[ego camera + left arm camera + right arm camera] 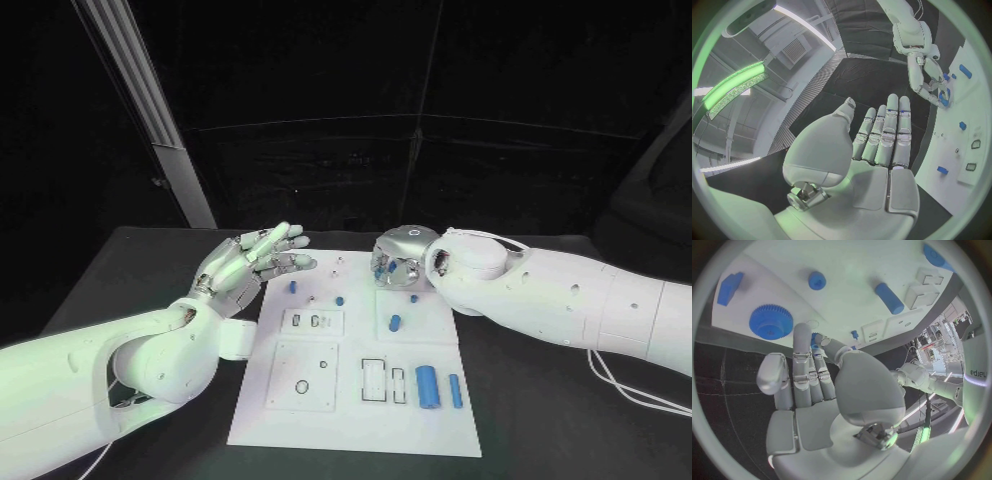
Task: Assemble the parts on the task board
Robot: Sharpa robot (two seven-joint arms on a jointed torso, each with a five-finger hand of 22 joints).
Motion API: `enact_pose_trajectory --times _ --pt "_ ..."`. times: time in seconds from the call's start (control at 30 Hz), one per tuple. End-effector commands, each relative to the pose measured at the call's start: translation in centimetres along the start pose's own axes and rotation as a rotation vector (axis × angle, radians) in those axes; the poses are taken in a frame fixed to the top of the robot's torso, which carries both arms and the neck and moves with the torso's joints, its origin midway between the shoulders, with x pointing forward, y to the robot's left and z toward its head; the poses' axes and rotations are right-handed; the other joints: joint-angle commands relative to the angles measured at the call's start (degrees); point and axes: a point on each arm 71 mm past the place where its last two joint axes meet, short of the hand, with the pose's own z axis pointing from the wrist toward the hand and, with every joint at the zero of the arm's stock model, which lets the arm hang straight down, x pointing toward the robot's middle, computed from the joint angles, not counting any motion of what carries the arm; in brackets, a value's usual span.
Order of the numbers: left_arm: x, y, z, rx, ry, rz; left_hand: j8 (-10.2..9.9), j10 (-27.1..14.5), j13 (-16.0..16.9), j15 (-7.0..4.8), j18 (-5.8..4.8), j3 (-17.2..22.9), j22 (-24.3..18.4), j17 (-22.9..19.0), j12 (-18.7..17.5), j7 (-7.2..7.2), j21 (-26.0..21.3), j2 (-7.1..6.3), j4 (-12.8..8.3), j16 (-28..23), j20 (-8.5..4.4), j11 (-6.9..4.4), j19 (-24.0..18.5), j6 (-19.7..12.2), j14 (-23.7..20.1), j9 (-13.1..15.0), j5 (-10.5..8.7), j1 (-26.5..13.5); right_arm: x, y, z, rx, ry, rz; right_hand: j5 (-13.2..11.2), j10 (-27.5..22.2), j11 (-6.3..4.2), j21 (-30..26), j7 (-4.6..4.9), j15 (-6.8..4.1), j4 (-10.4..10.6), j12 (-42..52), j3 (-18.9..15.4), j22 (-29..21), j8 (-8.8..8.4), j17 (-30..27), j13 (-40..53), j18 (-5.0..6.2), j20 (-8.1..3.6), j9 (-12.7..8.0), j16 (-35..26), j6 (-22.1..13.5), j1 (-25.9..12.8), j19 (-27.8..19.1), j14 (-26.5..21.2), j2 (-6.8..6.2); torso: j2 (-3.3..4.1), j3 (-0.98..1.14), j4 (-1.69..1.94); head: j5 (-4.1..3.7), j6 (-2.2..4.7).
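The task board [361, 400] lay flat in the middle of the black table [159, 270]. Small blue parts sat on it. A big blue peg [427, 384] and a thin blue peg [456, 390] lay side by side near the front of the board. A short blue peg [395, 323] lay in the middle. In the right wrist view a blue gear [771, 321] stood near the board's far edge, with a blue block [729, 288] beside it.

The left hand [257, 258] was held up over the left edge of the board. Its fingers were straight and apart, and it held nothing.

The right hand [400, 262] was down over the far end of the board. Its fingers [802, 347] reached to just beside the gear. Something small and blue showed at its fingertips in both wrist views, but I could not tell if it was pinched or only lay behind them.

What could go wrong? The fingers were very close to the gear. If the hand pushed down a bit crooked, it might bump the gear or knock the block beside it. If the hand did hold a small part, the hold looked thin, so the part might slip and roll off the board. The left hand was not holding the board, so a hard push might make it slide.
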Motion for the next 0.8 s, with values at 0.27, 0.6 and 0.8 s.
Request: enact_pose_trajectory --times 0.27,0.6,0.8 --pt "0.2 -0.1 0.0 0.004 0.011 -0.007 -0.2 0.0 -0.1 0.07 0.71 -0.1 -0.1 0.0 -0.4 1.89 -0.3 0.38 -0.3 -0.3 0.04 0.16 0.4 -0.2 0.4 -0.1 0.15 0.0 -2.2 0.5 1.5 0.016 -0.166 0.026 -0.7 0.1 0.04 0.0 0.08 0.1 0.4 -0.2 0.5 -0.6 -0.08 0.1 -0.1 -0.71 -0.08 -0.1 0.3 0.2 -0.1 -0.1 -0.8 -0.9 0.2 -0.03 0.2 0.46 0.67" --pt "0.2 -0.2 0.1 0.005 0.014 -0.006 -0.3 0.0 -0.1 0.08 0.71 -0.1 -0.1 0.1 -0.5 1.92 -0.3 0.45 -0.4 -0.4 0.05 0.19 0.5 -0.3 0.4 -0.1 0.15 0.0 -2.7 1.4 3.4 0.018 -0.181 0.024 -0.6 -0.1 0.13 -0.2 0.16 0.16 0.6 -0.4 0.7 -0.9 -0.22 0.1 -0.1 -0.65 -0.04 -0.1 0.2 0.1 -0.1 -0.3 -1.0 -1.29 0.41 -0.09 0.25 0.95 1.24" --pt "0.3 -0.2 0.2 0.005 0.016 -0.007 -0.3 0.0 -0.1 0.08 0.71 -0.1 -0.1 0.1 -0.5 1.92 -0.3 0.45 -0.4 -0.4 0.05 0.19 0.5 -0.3 0.4 -0.1 0.15 0.0 -2.5 2.1 4.2 0.008 -0.158 0.02 -0.5 -0.1 0.17 -0.2 0.19 0.19 0.7 -0.5 0.8 -1.0 -0.3 0.1 -0.1 -0.64 -0.02 -0.1 0.2 0.0 -0.2 -0.4 -1.1 -1.5 0.47 -0.15 0.29 1.03 1.16"
